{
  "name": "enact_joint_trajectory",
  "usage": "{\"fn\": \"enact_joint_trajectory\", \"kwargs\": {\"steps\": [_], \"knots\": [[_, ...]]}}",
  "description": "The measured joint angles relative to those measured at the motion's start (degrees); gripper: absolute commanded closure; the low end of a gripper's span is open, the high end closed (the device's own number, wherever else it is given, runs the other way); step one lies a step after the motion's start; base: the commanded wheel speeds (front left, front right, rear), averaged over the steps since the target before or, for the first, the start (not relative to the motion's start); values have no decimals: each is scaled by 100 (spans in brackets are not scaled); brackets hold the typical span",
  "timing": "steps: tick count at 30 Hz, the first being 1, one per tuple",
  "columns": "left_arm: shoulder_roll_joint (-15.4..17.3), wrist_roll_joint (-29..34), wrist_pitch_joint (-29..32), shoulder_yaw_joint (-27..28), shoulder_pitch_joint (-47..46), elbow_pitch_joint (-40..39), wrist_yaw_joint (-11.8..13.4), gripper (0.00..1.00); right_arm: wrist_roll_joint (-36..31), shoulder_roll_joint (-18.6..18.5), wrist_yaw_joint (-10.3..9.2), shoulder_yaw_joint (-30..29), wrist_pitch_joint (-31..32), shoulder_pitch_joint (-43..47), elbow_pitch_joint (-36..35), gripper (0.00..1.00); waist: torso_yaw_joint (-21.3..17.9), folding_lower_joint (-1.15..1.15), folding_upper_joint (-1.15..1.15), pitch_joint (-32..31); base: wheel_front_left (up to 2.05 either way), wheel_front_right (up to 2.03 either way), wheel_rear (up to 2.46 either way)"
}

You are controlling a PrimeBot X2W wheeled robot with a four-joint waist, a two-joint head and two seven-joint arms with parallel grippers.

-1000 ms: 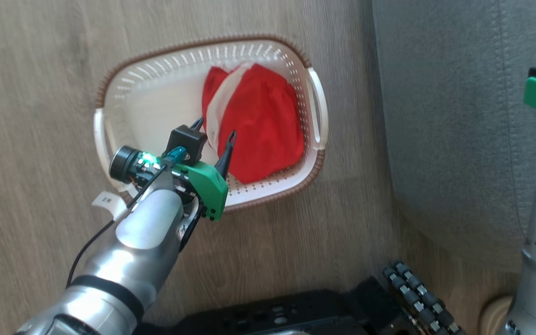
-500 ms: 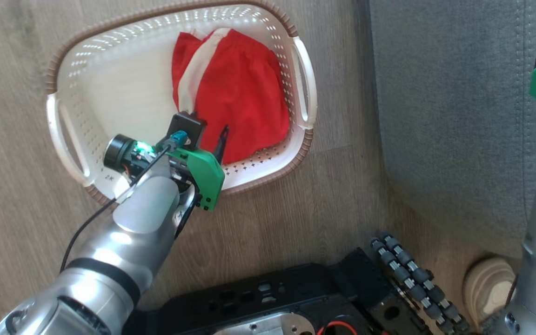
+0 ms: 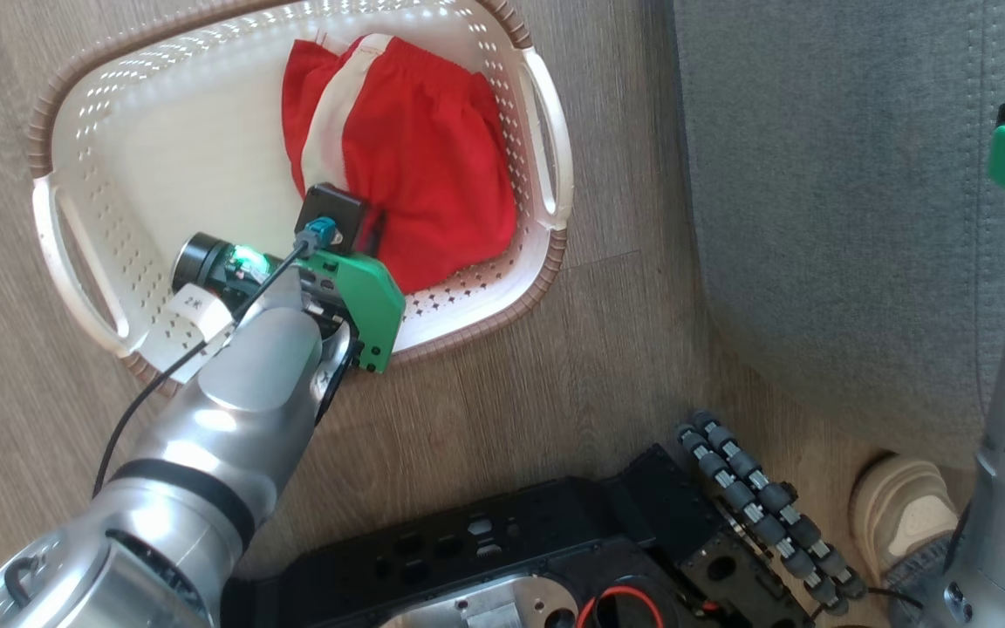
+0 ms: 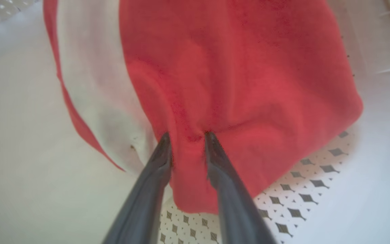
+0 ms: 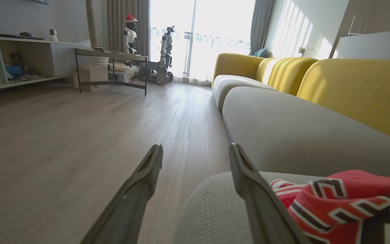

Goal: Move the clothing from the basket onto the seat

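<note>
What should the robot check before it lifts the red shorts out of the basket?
1. Left gripper astride a fold of the shorts: ok.
2. Grip tight enough to lift: cannot tell.
3. Room on the seat beside the jersey: ok.
4. Right gripper open, away from the basket: ok.
5. Shoe close to the robot's base: not ok.

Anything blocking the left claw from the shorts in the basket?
Nothing visible. The left claw touches the red shorts, fabric bunched between its fingertips, inside the basket.
</note>
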Motion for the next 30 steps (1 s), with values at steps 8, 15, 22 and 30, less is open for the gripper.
{"fn": "enact_joint_trajectory", "kwargs": {"steps": [8, 15, 22, 30], "knots": [[1, -245, -285, -97, -3, -200, -5, 100, 7, 0, 0, 18, -99, 3, 160, 0, 52, 0, 0, -206, 0, 0, 0], [1, -530, -635, -223, 318, -511, -3, 100, -25, 0, 0, 170, -153, 31, 575, 0, 150, 0, 0, -780, 0, 0, 0], [0, -771, -833, -407, 657, -932, 1, 100, -126, -1, 0, 196, -177, 447, 1318, 0, 298, 0, 1, -1621, 0, 0, 0], [-2, -935, -899, -602, 1117, -1421, 3, 100, -194, -1, 0, 247, -177, 1417, 2336, 0, 601, 0, 1, -2935, 0, 0, 0]]}}
